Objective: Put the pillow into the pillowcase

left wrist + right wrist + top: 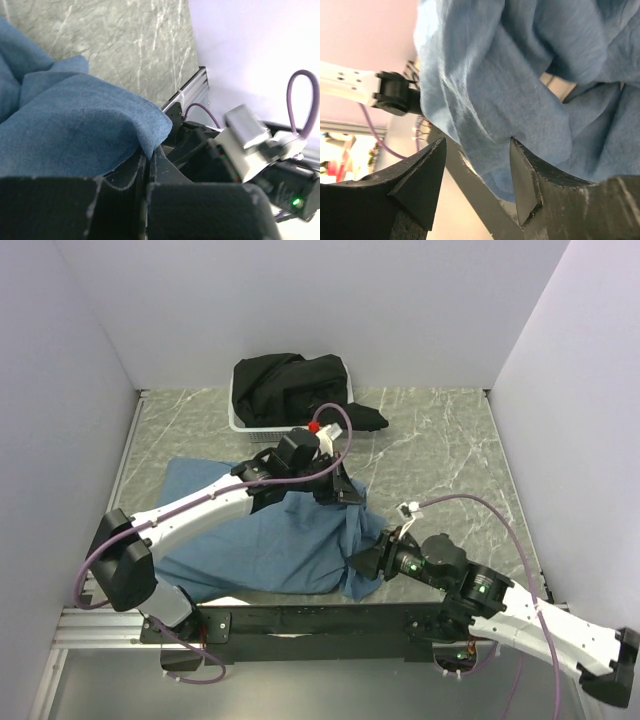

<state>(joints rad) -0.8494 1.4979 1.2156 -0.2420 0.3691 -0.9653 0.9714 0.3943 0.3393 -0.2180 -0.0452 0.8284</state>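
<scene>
- lying rumpled on the grey marbled tabletop (440, 450), the slate-blue pillowcase (265, 550) sits left of centre, near the front edge, spreading from the left side across to the middle.
- its right-hand part is pulled up into a raised peak, with loose folds dropping from there to the front right corner.
- in the right wrist view a small cream patch (551, 80) shows through a gap in the blue folds; i can't tell if that's the pillow.
- the left pincer (338, 490) is at that peak, its arm reaching across the cloth; up close the left pincer (148, 162) is pressed together, pinching a fold of the pillowcase (75, 130).
- the right pincer (368, 562) is at the cloth's front right edge; in its own camera the right pincer (476, 170) is spread, with blue fabric (485, 100) hanging down between its fingers.
- the two pincers are near each other, the left one farther back.
- well apart, at the back of the tabletop, a white basket (237, 420) holds a heap of black cloth (290, 385), some of it spilling over the right side.
</scene>
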